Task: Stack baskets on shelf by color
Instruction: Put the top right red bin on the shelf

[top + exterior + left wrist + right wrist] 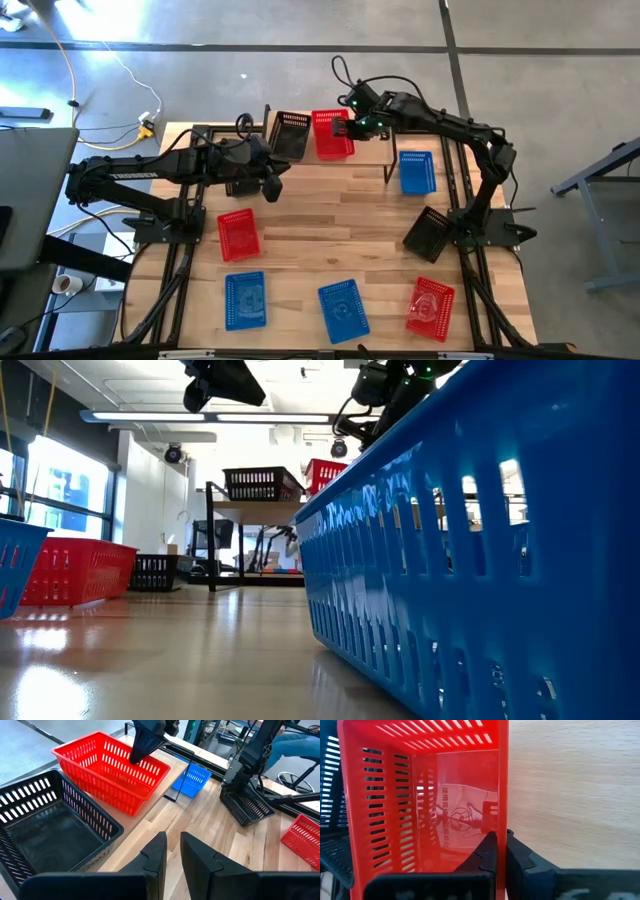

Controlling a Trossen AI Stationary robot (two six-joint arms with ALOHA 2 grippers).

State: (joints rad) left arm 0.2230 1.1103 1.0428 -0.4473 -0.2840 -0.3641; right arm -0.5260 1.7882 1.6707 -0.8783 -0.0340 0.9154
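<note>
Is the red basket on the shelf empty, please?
Empty: the left wrist view shows the red basket with a bare floor. The right gripper pinches its wall on the shelf.

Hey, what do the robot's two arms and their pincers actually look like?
Both arms are dark, nearly black, built of jointed segments with black cables looped along them. The left arm carries pale lettering on one link. The right arm shows small green lights near its wrist. The left pincer and the right pincer each have two flat, angular black fingers.

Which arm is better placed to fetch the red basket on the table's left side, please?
Left: the left gripper is empty and nearer the table basket; the right gripper grips the shelved basket.
</note>
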